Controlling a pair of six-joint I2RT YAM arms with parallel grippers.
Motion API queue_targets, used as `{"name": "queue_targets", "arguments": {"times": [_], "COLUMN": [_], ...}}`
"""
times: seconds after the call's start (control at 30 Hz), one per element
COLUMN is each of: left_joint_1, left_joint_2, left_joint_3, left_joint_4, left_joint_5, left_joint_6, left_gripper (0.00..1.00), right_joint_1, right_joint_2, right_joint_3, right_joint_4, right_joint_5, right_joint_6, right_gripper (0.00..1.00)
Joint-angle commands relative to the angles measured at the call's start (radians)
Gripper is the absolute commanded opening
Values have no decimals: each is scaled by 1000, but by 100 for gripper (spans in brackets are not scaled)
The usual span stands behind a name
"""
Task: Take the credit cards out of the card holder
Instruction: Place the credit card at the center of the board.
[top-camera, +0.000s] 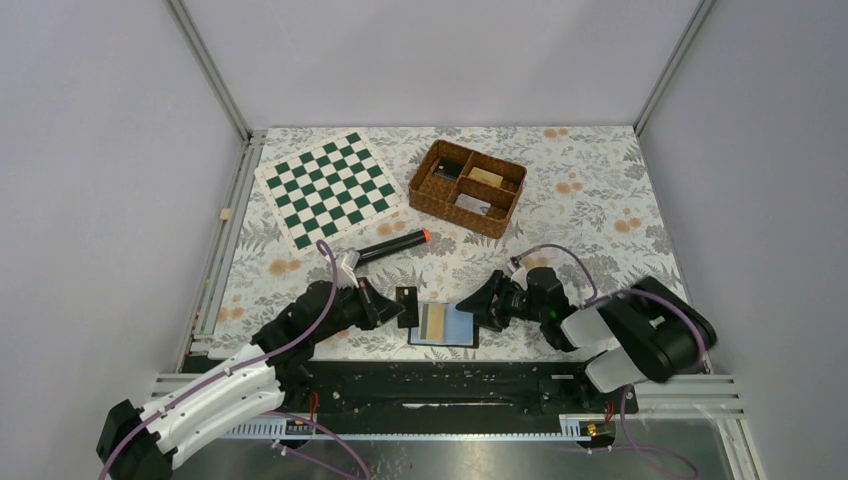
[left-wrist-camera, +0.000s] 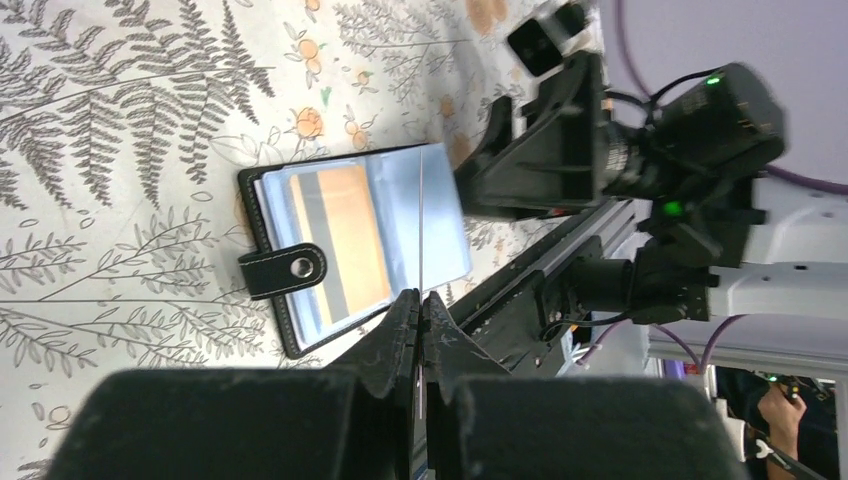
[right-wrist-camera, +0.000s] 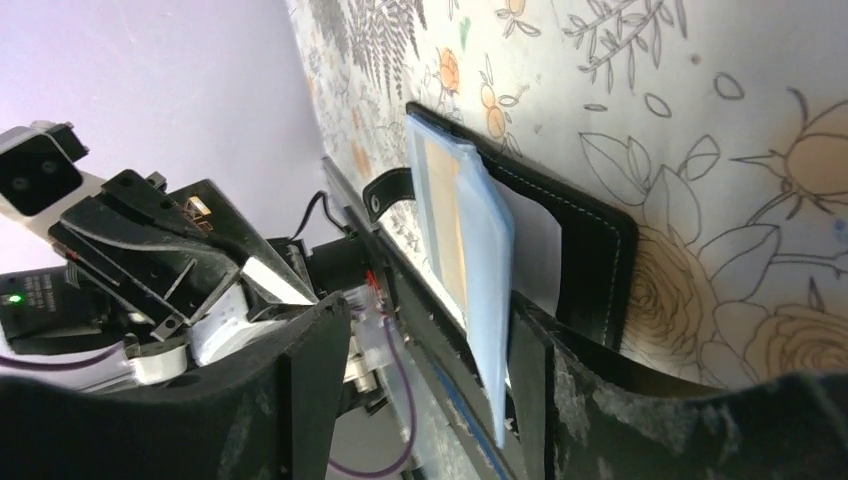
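The card holder (top-camera: 462, 341) lies open on the table near the front edge, also in the left wrist view (left-wrist-camera: 263, 226) and right wrist view (right-wrist-camera: 590, 250). An orange-yellow card (top-camera: 434, 322) sits in its blue-grey sleeve (left-wrist-camera: 350, 235). My left gripper (top-camera: 400, 307) is shut on a thin dark card (top-camera: 407, 305), held on edge just left of the holder; the left wrist view shows it as a thin line (left-wrist-camera: 421, 220) running out of the jaws (left-wrist-camera: 421, 300). My right gripper (top-camera: 478, 305) is open at the holder's right side, with the blue sleeves (right-wrist-camera: 485, 270) between its fingers (right-wrist-camera: 432, 310).
A brown wicker basket (top-camera: 424, 189) stands at the back centre. A green-and-white chessboard mat (top-camera: 330, 188) lies back left. A black cylinder with an orange tip (top-camera: 392, 245) lies behind the left gripper. A black rail (top-camera: 450, 385) runs along the front edge.
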Motion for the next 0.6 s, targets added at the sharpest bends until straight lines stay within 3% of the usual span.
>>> {"name": "queue_targets", "arguments": {"times": [0.0,0.1,0.2,0.33,0.57], "left_joint_1": [5,5,5,5,1], "left_joint_2": [-3,4,21,53,128], "left_joint_3": [38,37,45,46,31], "left_joint_4": [-10,25,77,179,375], "left_joint_5": [7,54,123,254,421], "left_joint_6": [46,46,50,49,4], "left_gripper": [0,0,0,0,0], "right_joint_1": [-5,-5,-5,-5,48], "right_joint_2": [-280,-482,-647,-713,-627], "right_joint_3": [78,177,234,233,223], "right_joint_4": [-529,-879,-1037,-935,-648], "right_joint_5": [146,252,287,148,-73], "right_joint_6": [-194,-323,-382,-390,-359], "right_gripper": [65,66,67,69,71]}}
